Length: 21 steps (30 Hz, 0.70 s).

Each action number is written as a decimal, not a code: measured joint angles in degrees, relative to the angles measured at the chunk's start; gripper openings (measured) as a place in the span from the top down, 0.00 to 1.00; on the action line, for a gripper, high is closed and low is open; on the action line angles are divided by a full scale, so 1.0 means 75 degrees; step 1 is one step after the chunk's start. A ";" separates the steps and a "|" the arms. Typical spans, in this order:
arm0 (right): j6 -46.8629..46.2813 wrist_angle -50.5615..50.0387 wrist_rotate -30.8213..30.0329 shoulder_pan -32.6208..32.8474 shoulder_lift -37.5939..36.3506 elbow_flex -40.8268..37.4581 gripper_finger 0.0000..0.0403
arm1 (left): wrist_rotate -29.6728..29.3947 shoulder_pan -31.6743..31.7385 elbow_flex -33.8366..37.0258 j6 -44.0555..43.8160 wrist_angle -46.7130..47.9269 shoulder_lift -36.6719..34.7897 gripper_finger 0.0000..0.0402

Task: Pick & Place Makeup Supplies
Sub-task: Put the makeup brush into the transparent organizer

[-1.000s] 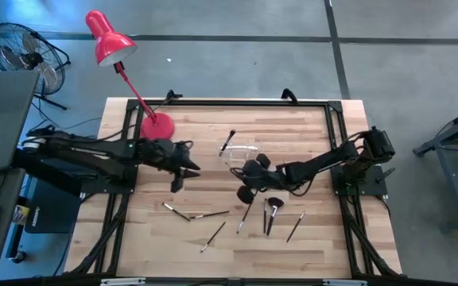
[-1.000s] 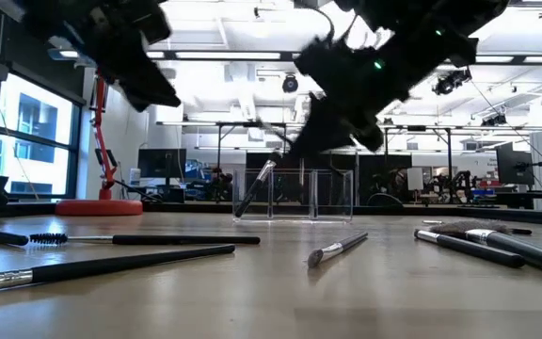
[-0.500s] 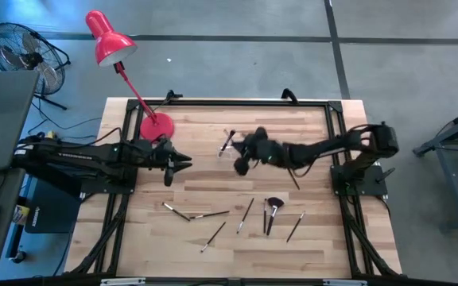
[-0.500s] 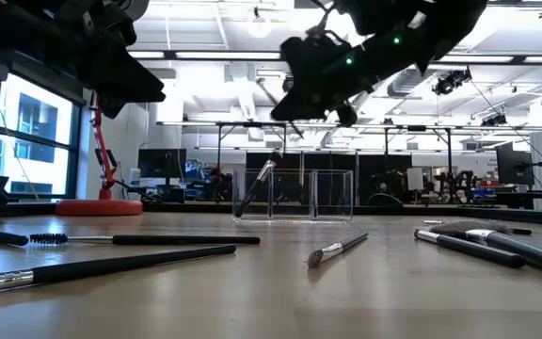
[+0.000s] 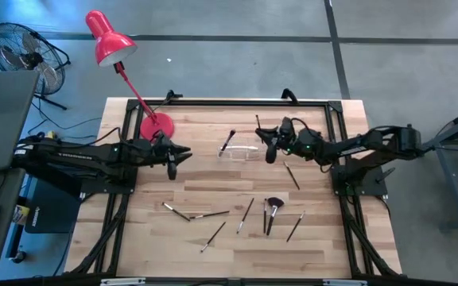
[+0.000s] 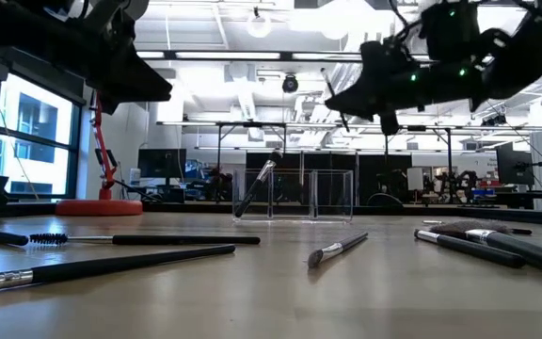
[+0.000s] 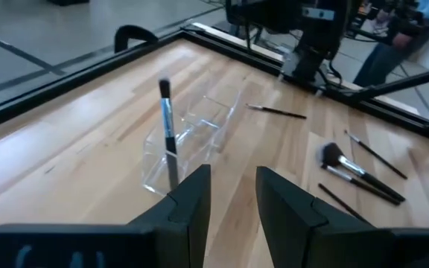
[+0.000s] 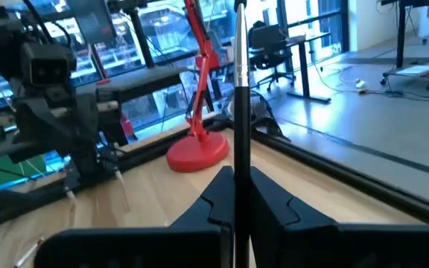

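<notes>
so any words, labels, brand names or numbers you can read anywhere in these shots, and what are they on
None can be read.
The thin dark brush clamped in the right gripper shows no print.
The small clear plastic holder and the dark-handled brush standing in it are unmarked.
The red desk lamp bears no label.
Monitors in the room behind the table are too blurred to read.

Red desk lamp (image 5: 111,41) at table's (image 5: 173,238) far-left corner, fan (image 5: 18,48) on floor beyond.
</notes>
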State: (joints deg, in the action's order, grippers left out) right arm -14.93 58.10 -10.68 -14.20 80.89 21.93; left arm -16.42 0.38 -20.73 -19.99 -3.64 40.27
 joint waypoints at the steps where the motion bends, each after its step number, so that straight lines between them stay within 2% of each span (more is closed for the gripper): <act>1: -0.0001 0.0021 0.0094 -0.0026 0.0117 0.0012 0.97 | -0.0030 0.0000 0.0000 -0.0002 0.0006 0.0000 0.74; 6: -0.0016 0.0164 0.0728 -0.0133 0.0762 0.0189 0.97 | -0.0337 0.0000 0.0000 -0.0003 -0.0006 0.0015 0.74; 12: -0.0029 0.1405 0.1069 -0.0311 0.1611 0.0187 0.97 | -0.0493 0.0000 0.0000 -0.0139 -0.0017 0.0015 0.74; 21: -0.0076 0.1725 0.1034 -0.0349 0.2263 0.0184 0.94 | -0.0493 0.0000 0.0000 -0.0379 -0.0012 0.0015 0.74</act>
State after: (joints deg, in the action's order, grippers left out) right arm -15.50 71.04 -2.93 -16.82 97.86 23.31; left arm -20.12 0.38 -20.73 -22.83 -3.73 40.38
